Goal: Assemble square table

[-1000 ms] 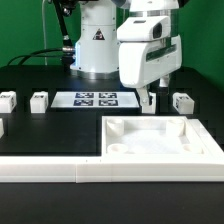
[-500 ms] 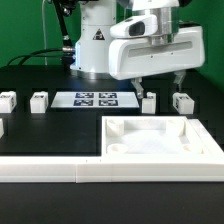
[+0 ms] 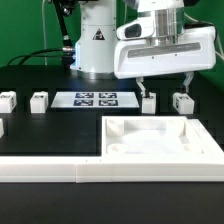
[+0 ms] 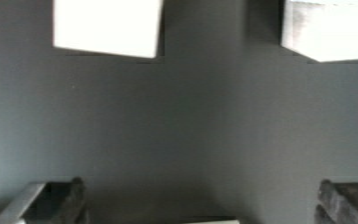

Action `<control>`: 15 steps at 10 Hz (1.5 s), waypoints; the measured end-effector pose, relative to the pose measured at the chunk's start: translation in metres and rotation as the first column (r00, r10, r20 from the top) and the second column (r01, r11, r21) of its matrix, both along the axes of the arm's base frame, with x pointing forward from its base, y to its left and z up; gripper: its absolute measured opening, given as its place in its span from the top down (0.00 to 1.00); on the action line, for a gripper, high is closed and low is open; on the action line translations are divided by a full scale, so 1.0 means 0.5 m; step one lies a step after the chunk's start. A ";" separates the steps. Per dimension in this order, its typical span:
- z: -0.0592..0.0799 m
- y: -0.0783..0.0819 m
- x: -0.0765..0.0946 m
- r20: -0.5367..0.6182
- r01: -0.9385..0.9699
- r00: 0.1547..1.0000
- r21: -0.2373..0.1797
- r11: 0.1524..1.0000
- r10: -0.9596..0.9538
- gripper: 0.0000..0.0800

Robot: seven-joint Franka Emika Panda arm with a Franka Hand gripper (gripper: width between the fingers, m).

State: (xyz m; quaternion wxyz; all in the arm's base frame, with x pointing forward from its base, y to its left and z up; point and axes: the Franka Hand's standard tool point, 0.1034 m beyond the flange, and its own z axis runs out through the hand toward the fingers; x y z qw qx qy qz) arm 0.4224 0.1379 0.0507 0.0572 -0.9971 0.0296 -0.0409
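The white square table top (image 3: 160,137) lies at the front on the exterior view's right, rim up. Two white tagged legs (image 3: 148,102) (image 3: 182,102) stand just behind it. My gripper (image 3: 165,88) hangs above the gap between these two legs, open wide and empty, with its fingertips (image 3: 141,88) above the legs' tops. In the wrist view the gripper (image 4: 197,203) is open with nothing between the fingers (image 4: 44,202); two white legs (image 4: 108,27) (image 4: 330,28) show on the black table. Two more legs (image 3: 8,100) (image 3: 39,100) stand at the exterior view's left.
The marker board (image 3: 95,99) lies flat behind the middle. A long white border rail (image 3: 80,169) runs along the front edge. Another white part (image 3: 1,127) shows at the exterior view's left edge. The robot base (image 3: 95,45) stands at the back.
The hand has turned about its vertical axis, so its broad side now faces the exterior camera. It has shifted slightly to the exterior view's right. The fingers stay open.
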 end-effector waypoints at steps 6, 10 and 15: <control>-0.004 0.100 -0.040 -0.075 -0.105 0.992 -0.016 0.994 0.103 0.19; -0.010 0.100 -0.060 -0.287 -0.102 0.954 -0.038 0.994 0.087 0.19; -0.018 0.074 -0.072 -0.578 -0.128 0.810 -0.017 0.992 0.095 0.19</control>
